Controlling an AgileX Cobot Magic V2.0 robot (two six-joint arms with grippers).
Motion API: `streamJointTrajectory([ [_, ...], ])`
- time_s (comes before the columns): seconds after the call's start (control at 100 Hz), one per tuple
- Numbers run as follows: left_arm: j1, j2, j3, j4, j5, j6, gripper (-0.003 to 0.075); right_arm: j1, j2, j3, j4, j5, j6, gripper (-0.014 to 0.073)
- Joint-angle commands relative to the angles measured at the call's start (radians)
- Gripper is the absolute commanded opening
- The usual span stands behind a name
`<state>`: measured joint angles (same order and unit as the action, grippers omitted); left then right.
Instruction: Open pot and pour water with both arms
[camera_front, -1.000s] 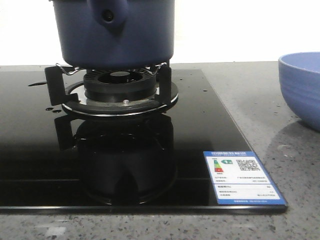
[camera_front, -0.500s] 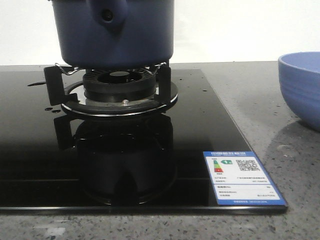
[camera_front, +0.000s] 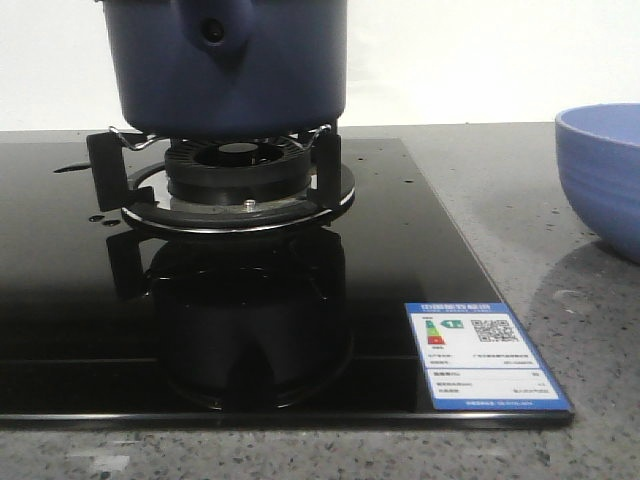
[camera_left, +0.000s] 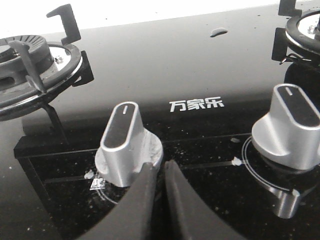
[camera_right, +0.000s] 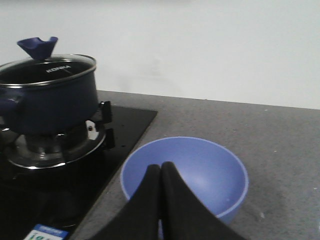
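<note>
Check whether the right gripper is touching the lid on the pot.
Apart. The right wrist view shows the right gripper shut over the bowl, with bare counter between it and the pot and lid.

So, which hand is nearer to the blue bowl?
Right. The right hand hangs over the bowl; the left hand sits by a stove knob, away from it.

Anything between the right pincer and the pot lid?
Nothing visible blocks it. The right pincer hangs shut above the blue bowl, with open counter and cooktop between it and the pot, whose glass lid is on.
</note>
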<state>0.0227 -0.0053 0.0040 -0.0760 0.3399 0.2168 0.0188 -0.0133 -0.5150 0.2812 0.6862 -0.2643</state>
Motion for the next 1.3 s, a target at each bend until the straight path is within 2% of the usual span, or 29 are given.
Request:
streamJointTrajectory([
  [0.0, 0.000, -0.026, 0.028, -0.006, -0.033, -0.010, -0.0020, -0.009, 0.013, 0.009, -0.133, -0.144, 0.094, -0.0064],
  [0.05, 0.000, -0.026, 0.028, -0.006, -0.033, -0.010, -0.0020, -0.023, 0.013, 0.044, -0.198, -0.186, 0.195, -0.0064],
  [0.15, 0.000, -0.026, 0.028, -0.006, -0.033, -0.010, -0.0020, -0.056, 0.013, 0.150, -0.424, -0.295, 0.364, -0.0064],
  [0.19, 0.000, -0.026, 0.028, -0.006, -0.033, -0.010, -0.0020, -0.071, 0.013, 0.199, -0.452, -0.323, 0.409, -0.0064],
  [0.31, 0.000, -0.026, 0.028, -0.006, -0.033, -0.010, -0.0020, -0.092, 0.006, 0.335, -0.437, -0.390, 0.417, -0.0064],
  [0.45, 0.000, -0.026, 0.028, -0.006, -0.033, -0.010, -0.0020, -0.092, -0.015, 0.484, -0.427, -0.541, 0.417, -0.0064],
  [0.56, 0.000, -0.026, 0.028, -0.006, -0.033, -0.010, -0.0020, -0.092, -0.015, 0.550, -0.427, -0.617, 0.417, -0.0064],
  [0.73, 0.000, -0.026, 0.028, -0.006, -0.033, -0.010, -0.0020, -0.092, -0.015, 0.548, -0.407, -0.527, 0.417, -0.0064],
  [0.9, 0.000, -0.026, 0.028, -0.006, -0.033, -0.010, -0.0020, -0.092, -0.015, 0.548, -0.388, -0.372, 0.417, -0.0064],
  [1.29, 0.000, -0.026, 0.028, -0.006, -0.033, -0.010, -0.0020, -0.092, -0.015, 0.548, -0.386, -0.373, 0.417, -0.0064],
])
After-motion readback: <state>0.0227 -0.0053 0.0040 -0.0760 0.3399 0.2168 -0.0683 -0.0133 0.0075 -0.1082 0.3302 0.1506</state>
